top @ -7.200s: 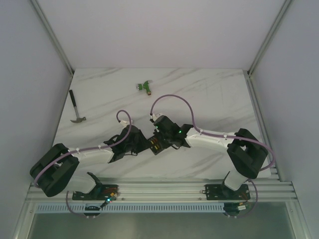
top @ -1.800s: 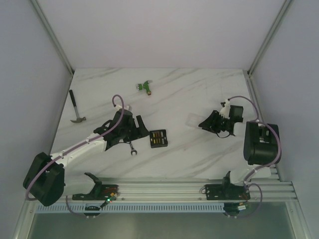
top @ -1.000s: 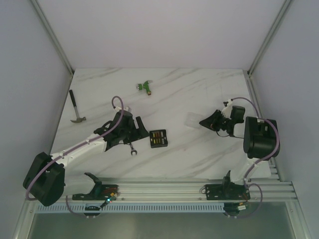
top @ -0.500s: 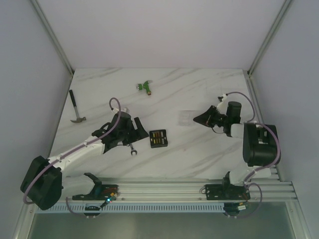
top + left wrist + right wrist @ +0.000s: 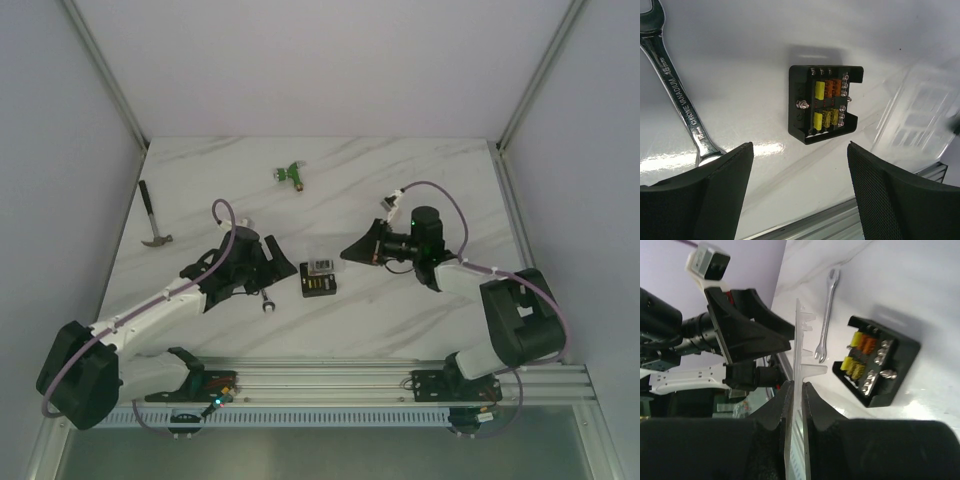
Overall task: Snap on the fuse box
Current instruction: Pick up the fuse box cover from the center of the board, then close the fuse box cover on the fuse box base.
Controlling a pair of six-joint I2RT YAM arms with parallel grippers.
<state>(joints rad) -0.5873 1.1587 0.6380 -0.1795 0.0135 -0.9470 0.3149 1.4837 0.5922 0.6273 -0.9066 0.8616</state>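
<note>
The fuse box is a small black square tray with yellow and orange fuses, lying uncovered on the marble table. It shows in the left wrist view and the right wrist view. My right gripper is shut on the thin clear lid, held on edge between its fingers. The lid hangs just above the box's far edge. My left gripper stands open a little left of the box, nothing between its pads.
A small steel wrench lies just left of the box, beside my left gripper, also seen from the wrists. A hammer lies at the far left edge. A green spray gun sits at the back.
My right arm has swung left across the table with the clear lid, from the right side to just over the fuse box. The left arm has risen a little and opened its gripper.
</note>
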